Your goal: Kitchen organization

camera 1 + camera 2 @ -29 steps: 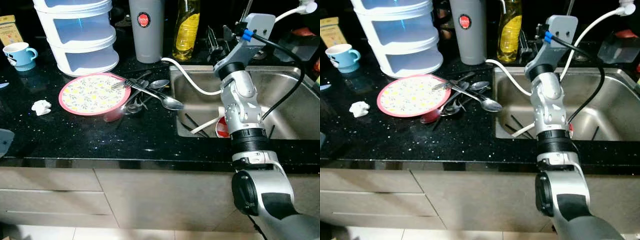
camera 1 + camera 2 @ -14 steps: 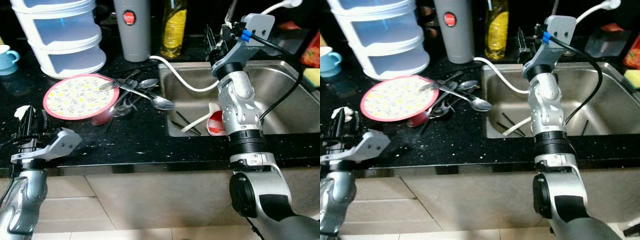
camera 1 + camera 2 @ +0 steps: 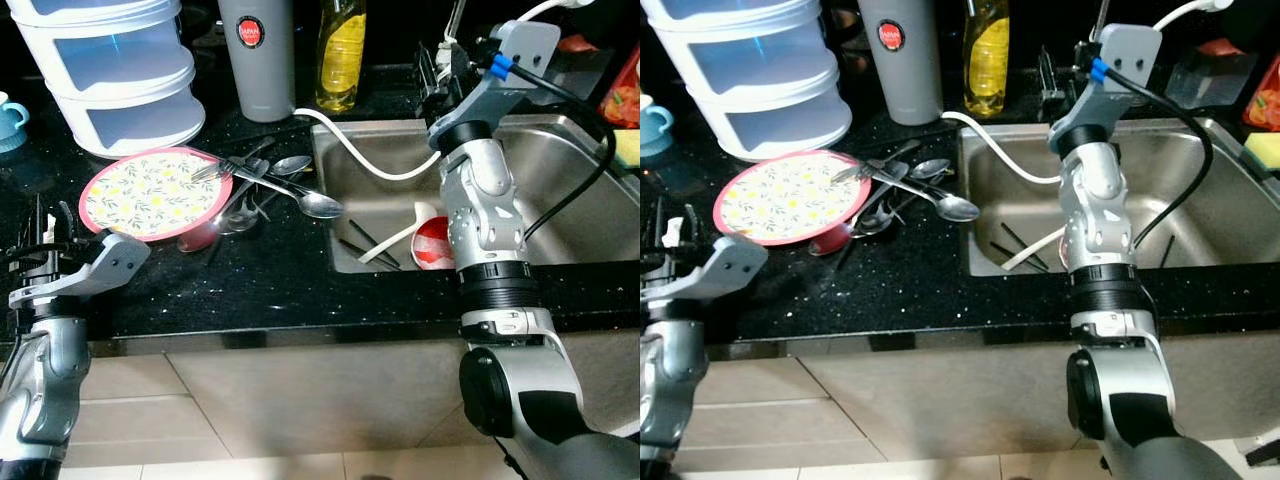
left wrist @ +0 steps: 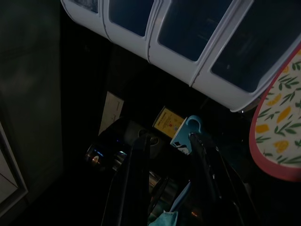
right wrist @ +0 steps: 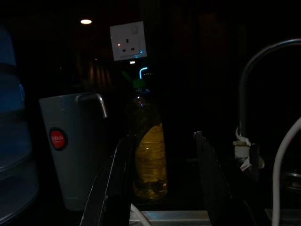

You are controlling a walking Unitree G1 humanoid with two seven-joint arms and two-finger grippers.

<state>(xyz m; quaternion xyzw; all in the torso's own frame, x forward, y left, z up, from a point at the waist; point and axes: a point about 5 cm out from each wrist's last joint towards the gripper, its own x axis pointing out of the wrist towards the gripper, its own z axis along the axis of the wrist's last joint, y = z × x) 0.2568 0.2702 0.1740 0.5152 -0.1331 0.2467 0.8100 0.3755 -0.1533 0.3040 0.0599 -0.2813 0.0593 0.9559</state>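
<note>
Right hand (image 3: 440, 80), fingers parted and empty, hovers over the sink (image 3: 560, 170) at 1 o'clock. Left hand (image 3: 40, 235), parted and empty, hovers at 9 o'clock beside the plate (image 3: 150, 190) above the surface (image 3: 270, 270).

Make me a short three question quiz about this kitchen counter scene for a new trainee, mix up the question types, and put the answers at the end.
1. True or false: the floral plate lies inside the sink.
2. Multiple choice: the right pincer points toward which item? A) blue mug B) yellow bottle C) red bowl
3. Fill in: the spoons are piled on the black counter between the plate and the ____.

Key
1. False; it sits on the counter, beside the white drawer unit.
2. B; the bottle stands between its open fingers in the right wrist view, next to the grey jug.
3. Sink.
</note>
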